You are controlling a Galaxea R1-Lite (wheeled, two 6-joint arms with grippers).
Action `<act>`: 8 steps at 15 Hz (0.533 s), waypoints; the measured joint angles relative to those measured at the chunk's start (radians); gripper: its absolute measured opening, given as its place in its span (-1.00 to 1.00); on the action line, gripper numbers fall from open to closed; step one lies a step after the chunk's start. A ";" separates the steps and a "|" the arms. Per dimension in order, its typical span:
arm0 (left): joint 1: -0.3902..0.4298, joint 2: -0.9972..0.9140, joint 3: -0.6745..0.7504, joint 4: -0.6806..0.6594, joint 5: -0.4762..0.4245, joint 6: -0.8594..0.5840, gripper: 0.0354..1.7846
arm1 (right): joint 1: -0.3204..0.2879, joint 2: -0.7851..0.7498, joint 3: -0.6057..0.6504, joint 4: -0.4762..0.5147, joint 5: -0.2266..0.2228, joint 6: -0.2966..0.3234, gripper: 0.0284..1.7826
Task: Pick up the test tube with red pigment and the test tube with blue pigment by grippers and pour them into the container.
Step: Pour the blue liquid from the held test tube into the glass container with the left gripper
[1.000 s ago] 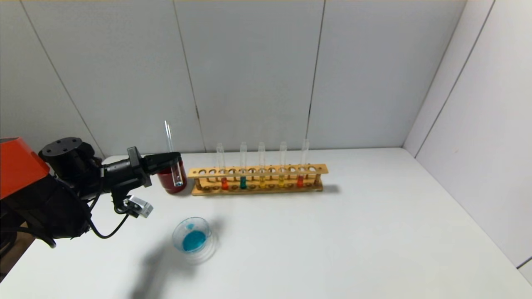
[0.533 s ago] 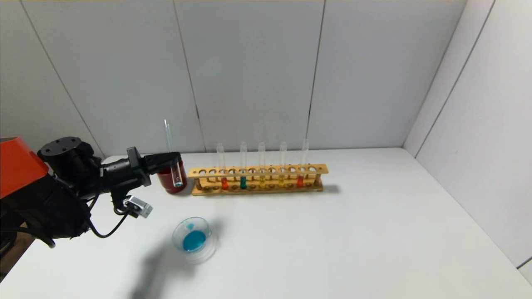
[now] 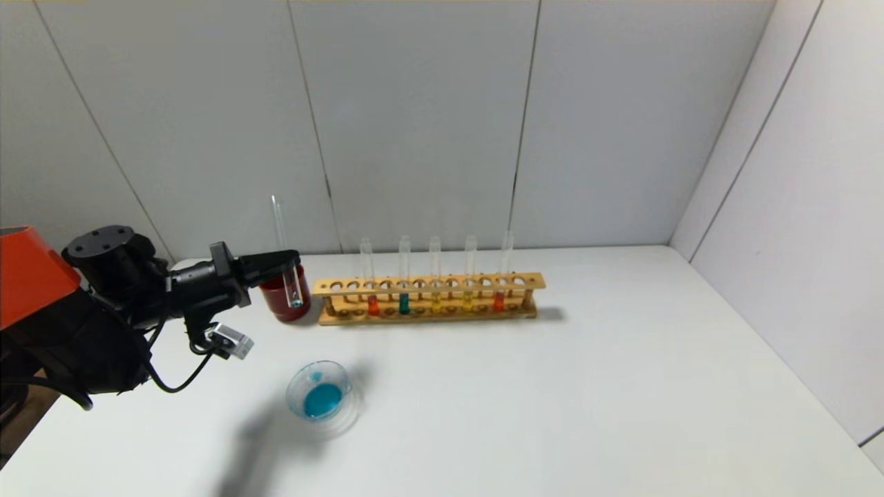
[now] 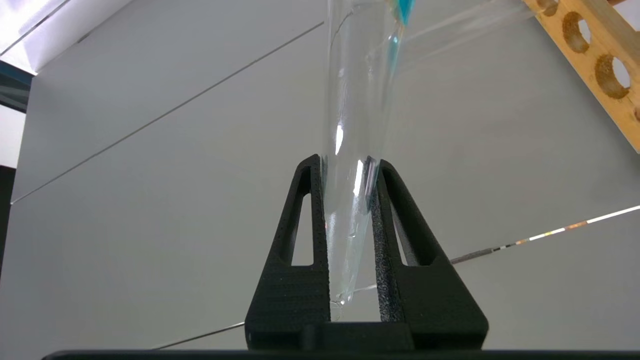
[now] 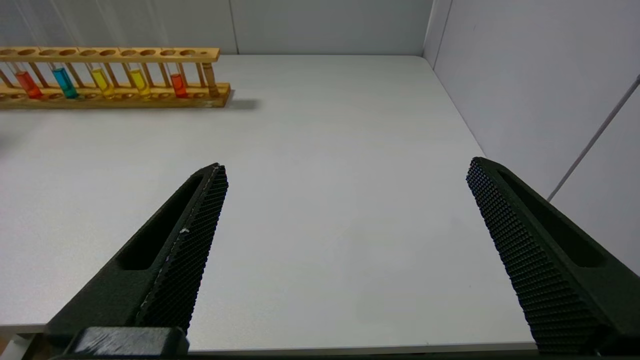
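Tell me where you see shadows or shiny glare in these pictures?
Head view: a soft dark shadow lies on the table beside the container, a smaller one past the rack. Left wrist view: bright streaks of glare run down the glass tube between the shut jaws of the left gripper. Right wrist view: only the rack's short shadow; even light elsewhere.

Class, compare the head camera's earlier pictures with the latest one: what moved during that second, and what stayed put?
The left claw, shut on the emptied test tube with blue pigment, rose slightly over the dark red cup, carrying the tube upright with it. Nothing was taken hold of or let go. The container with blue liquid, the wooden rack and its five tubes kept their places.
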 joint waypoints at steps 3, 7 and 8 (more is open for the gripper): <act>0.001 0.005 0.008 0.000 0.027 -0.005 -0.69 | 0.000 0.000 0.000 0.000 0.000 0.000 0.96; 0.001 -0.026 0.123 0.000 0.194 -0.084 -0.69 | 0.000 0.000 0.000 0.000 0.000 0.000 0.96; -0.001 -0.051 0.178 0.001 0.274 -0.117 -0.69 | 0.000 0.000 0.000 0.000 0.000 0.000 0.96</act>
